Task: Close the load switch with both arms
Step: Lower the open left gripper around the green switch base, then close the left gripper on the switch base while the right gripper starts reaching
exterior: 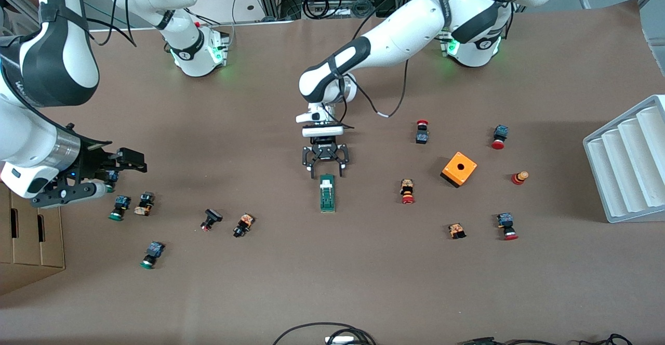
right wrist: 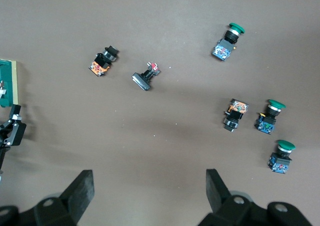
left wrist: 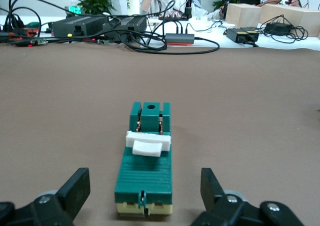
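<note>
The load switch [exterior: 327, 194] is a narrow green block lying mid-table, its white lever tab [left wrist: 148, 143] standing up from the top. My left gripper [exterior: 326, 172] is low at the switch's end toward the robots. It is open, and its fingers [left wrist: 76, 186] straddle that end with a gap on each side of the green body [left wrist: 146, 171]. My right gripper [exterior: 132, 160] hangs open and empty over the table at the right arm's end, above scattered buttons. In the right wrist view only a corner of the switch [right wrist: 6, 84] shows at the edge.
An orange box with a hole [exterior: 459, 169] sits toward the left arm's end, with red-capped buttons [exterior: 408, 191] around it. Green-capped buttons [exterior: 119, 207] lie below my right gripper. A white ribbed tray [exterior: 628, 163] and a cardboard box [exterior: 26, 236] stand at the table's ends.
</note>
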